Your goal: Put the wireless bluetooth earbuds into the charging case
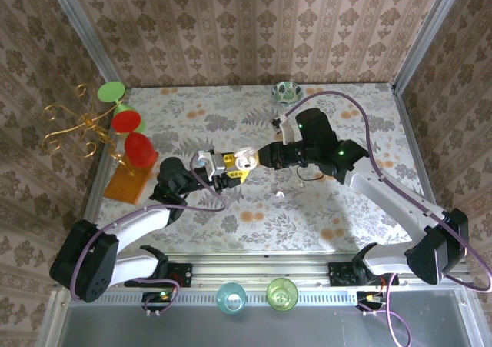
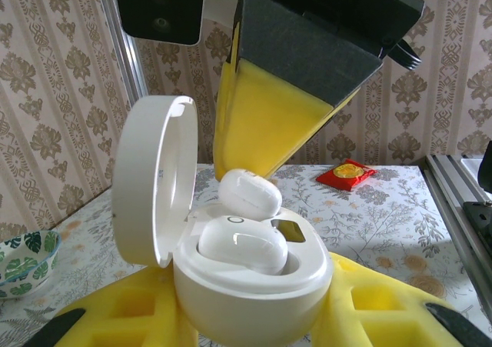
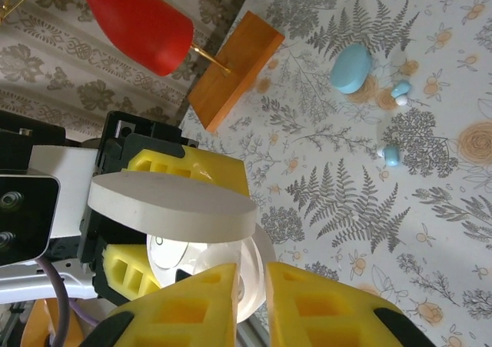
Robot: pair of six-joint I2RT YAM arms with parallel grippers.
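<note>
Left wrist, open white case (image 2: 254, 301), earbud (image 2: 240, 245) seated

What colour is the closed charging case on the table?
Pale blue charging case, best in the right wrist view.

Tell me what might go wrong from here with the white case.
1. The rear earbud lies tilted on its well, not seated; pressed askew by the right end effector, it might pop out and drop to the table.
2. The open lid stands close beside the yellow finger; a sideways move may knock it or twist the charging case in the left end effector.
</note>
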